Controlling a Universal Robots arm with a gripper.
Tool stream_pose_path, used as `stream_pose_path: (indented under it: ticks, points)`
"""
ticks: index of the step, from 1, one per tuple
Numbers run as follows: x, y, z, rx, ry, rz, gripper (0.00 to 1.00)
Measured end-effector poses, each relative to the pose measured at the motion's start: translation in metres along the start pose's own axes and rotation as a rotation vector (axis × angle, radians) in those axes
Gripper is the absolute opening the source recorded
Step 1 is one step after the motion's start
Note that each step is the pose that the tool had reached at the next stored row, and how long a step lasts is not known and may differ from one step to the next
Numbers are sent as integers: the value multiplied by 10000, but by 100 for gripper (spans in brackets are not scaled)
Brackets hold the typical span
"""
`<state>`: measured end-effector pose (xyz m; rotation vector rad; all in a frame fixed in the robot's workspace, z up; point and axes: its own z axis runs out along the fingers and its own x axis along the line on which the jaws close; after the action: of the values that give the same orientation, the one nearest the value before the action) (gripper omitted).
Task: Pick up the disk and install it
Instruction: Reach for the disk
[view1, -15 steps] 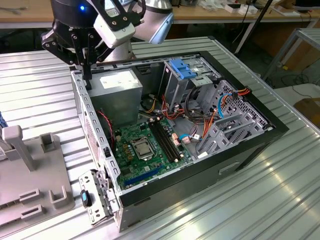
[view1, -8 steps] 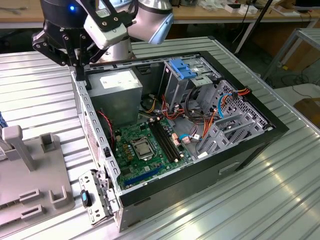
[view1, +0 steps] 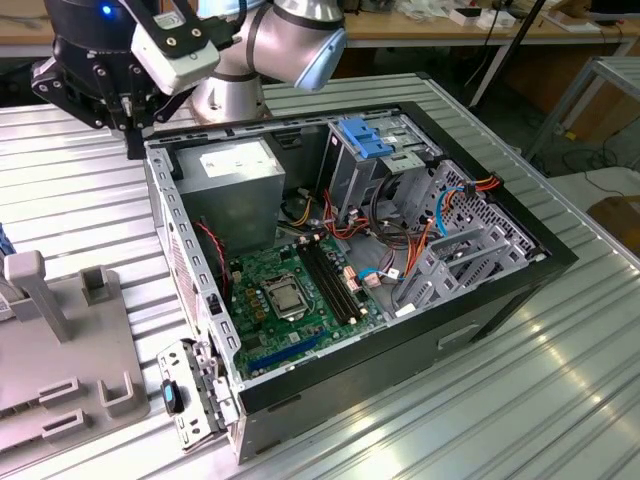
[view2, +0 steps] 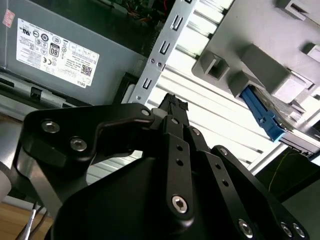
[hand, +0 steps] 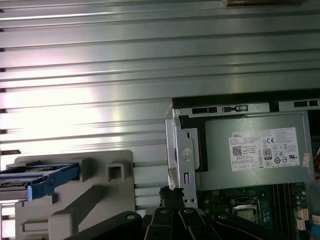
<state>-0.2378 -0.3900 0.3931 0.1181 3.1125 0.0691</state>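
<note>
1. Disk (hand: 42, 179) was seen in the first wrist view, resting against the grey holder (hand: 95, 200), with its blue frame showing at the end.
2. In the second wrist view, the blue end of the disk (view2: 262, 116) was seen just beside the blocks of the grey holder (view2: 250, 65).
3. In the exterior view, the gripper (view1: 134, 140) was found hanging over a back corner of the open computer case (view1: 165, 215), near the grey power box (view1: 235, 180).
4. In both wrist views, the gripper (view2: 172, 104) (hand: 172, 194) was seen with its fingers pressed together, and nothing was held in them.
5. The gripper and the disk were well apart.
6. The computer case was laid on its side on the metal table (view1: 560, 400), and a green board (view1: 290, 290) was seen inside it.
</note>
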Motion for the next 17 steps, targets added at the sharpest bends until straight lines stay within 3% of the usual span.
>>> stream_pose_path:
  ticks: [6,12,17]
  points:
    - [159,1,-4,0,0,0,11]
    - [389,-14,-10,0,0,0,11]
    - [542,26,-12,0,0,-1,11]
